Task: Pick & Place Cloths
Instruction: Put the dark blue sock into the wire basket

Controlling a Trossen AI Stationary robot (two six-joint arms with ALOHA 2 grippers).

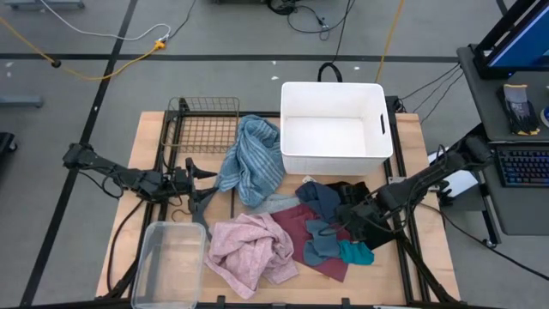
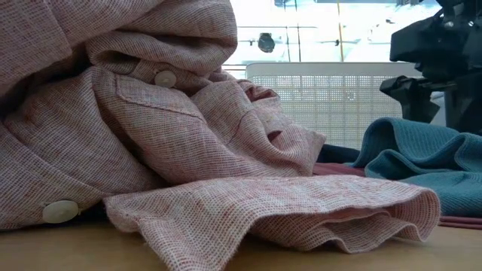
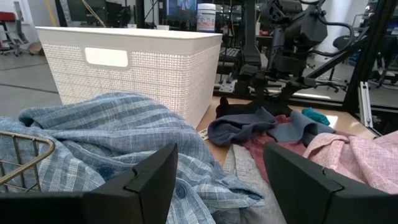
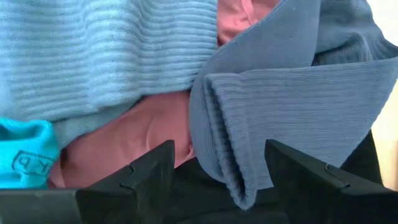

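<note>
The cloths lie heaped across the middle of the desk [image 1: 150, 129]: a blue-striped shirt [image 1: 253, 159] touching the white bin's [image 1: 334, 129] left wall, a pink shirt [image 1: 249, 249] at the front edge beside a clear tub [image 1: 167, 262], and a maroon cloth [image 1: 292, 227] under navy [image 1: 319, 196] and teal pieces [image 1: 353, 253]. The right end effector [image 1: 350, 219] hangs released, fingers spread, just above the navy piece. The left end effector [image 1: 196, 176], also released, sits near the wire basket [image 1: 206, 124], with bare wood behind it.
</note>
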